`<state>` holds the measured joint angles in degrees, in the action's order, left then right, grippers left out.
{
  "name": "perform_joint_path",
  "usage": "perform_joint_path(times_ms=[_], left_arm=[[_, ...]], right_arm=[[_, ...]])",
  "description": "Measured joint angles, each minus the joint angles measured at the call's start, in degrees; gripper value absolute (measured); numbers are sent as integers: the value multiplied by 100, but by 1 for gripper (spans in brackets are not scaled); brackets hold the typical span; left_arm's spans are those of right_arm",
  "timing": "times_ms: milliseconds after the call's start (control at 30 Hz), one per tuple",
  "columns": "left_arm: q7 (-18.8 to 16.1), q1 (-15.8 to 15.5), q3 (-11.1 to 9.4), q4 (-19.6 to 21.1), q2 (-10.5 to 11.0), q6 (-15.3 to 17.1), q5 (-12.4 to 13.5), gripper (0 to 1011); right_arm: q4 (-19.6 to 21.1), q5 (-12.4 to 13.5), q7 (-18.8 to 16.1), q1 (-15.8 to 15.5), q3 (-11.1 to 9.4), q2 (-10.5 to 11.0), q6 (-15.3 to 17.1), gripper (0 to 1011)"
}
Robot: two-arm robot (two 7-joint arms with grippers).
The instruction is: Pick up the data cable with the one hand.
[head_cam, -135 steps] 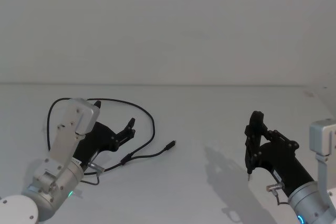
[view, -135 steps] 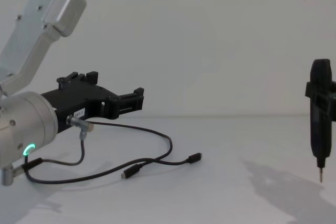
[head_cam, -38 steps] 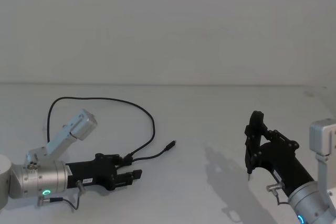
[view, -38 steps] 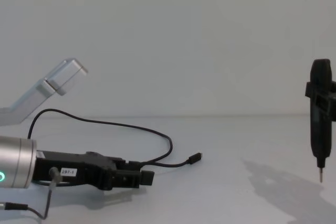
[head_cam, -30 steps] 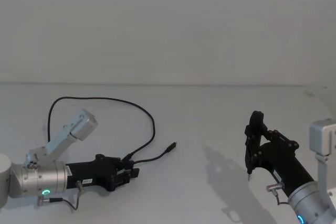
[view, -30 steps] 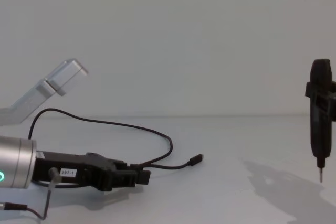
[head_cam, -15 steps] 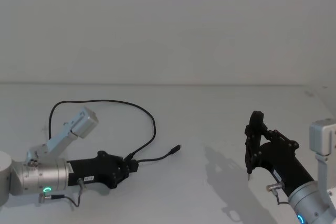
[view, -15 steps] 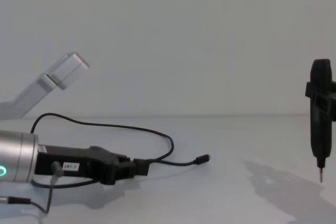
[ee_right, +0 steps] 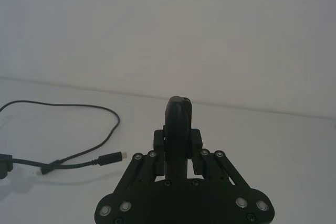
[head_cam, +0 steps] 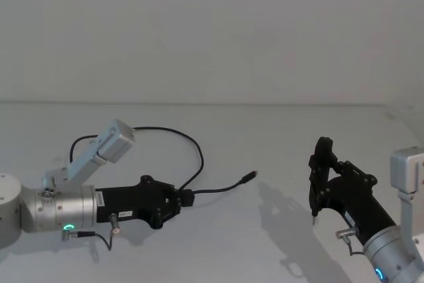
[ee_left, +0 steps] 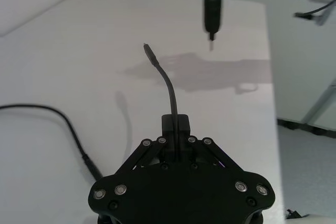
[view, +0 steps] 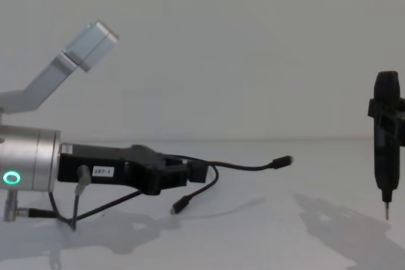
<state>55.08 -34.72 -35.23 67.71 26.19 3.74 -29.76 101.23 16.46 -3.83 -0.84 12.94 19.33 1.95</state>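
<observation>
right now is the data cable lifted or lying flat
Partly lifted: left gripper is shut on the data cable, far plug in air.

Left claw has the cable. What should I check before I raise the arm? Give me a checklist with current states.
1. Left claw shut on data cable: ok.
2. Short tail of cable sticks out ahead of the claw, off the table: ok.
3. Trailing plug off the table: cannot tell, it hangs low.
4. Held tail apart from pen tool: ok.
5. Right claw parked at the right, gripping pen tool: ok.
</observation>
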Motion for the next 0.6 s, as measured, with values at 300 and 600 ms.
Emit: perform_joint_path(times_ms=[300, 600], left_arm=[[247, 7, -104, 320, 37, -16, -118, 47], [251, 80, -165, 446, 41, -2, -180, 47]], right_arm=[[27, 11, -5, 2, -18, -33, -4, 279], [242, 222, -17, 82, -103, -245, -18, 279]])
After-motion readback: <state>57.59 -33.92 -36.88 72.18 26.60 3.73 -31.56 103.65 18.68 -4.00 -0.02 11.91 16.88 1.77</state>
